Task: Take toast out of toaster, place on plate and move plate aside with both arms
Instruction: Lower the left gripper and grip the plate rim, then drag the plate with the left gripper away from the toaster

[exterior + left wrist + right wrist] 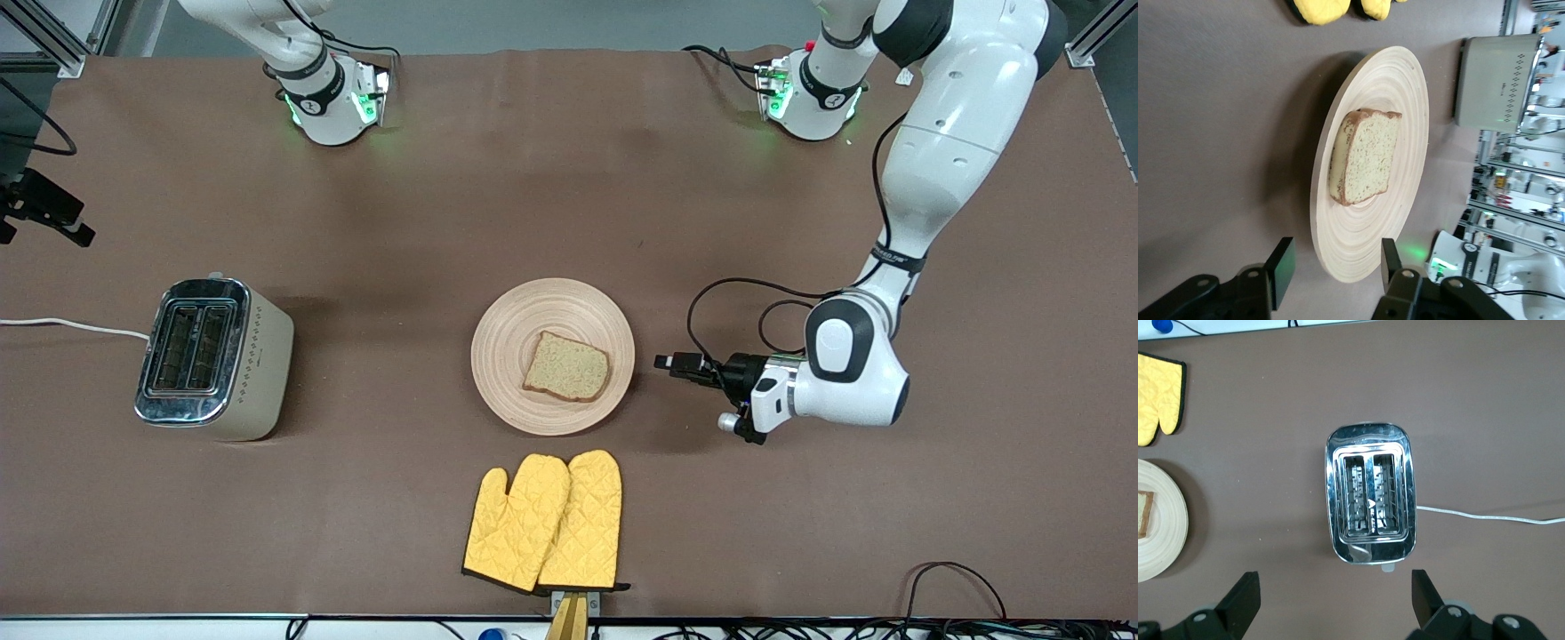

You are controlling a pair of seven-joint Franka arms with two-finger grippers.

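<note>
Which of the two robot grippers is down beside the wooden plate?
The left gripper, low at the plate's rim toward the left arm's end, fingers just off the edge. The right gripper hangs high over the toaster.

One toast (567, 367) lies on one plate (507, 342), the only round wooden dish on the surface (569, 196). One toaster (213, 358) stands there, with two slots in its top and one white cord (71, 326) running from it. Two yellow oven mitts (544, 522) lie side by side, overlapping. Two white arms reach in from two bases with green lights. Each arm carries one hand: the left hand (1331, 267) and the right hand (1335, 597), each with two fingers.
</note>
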